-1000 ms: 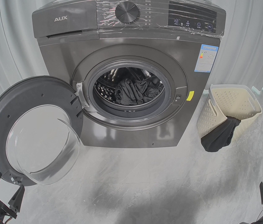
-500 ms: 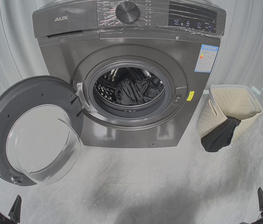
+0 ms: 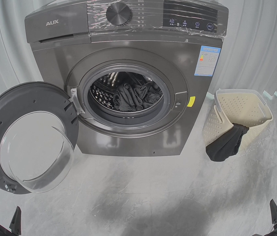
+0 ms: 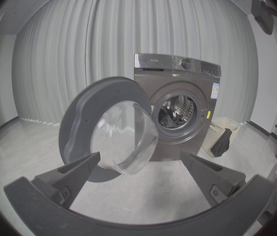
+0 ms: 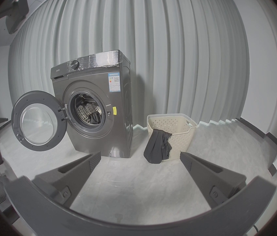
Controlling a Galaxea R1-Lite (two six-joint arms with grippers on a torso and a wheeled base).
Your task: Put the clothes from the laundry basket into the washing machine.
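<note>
Left tool (image 4: 139,154) gapes over grey marbled floor (image 3: 164,187); pleated curtains (image 5: 177,49) line walls.

Washing machine (image 3: 125,49): metallic dark grey, with a black control panel (image 3: 191,17).
Door (image 3: 0,115): charcoal rim around clear glass.
Clothes (image 3: 135,97) in the drum: black.
Laundry basket (image 3: 243,105): cream, dotted all over with small perforations.
Garment (image 3: 225,143) over its rim: black.
Sticker (image 3: 191,101): yellow.
Label (image 3: 207,60): blue and white.
Floor (image 3: 145,187): pale grey, marbled.
Curtain (image 3: 263,33): off-white, vertical pleats.
</note>
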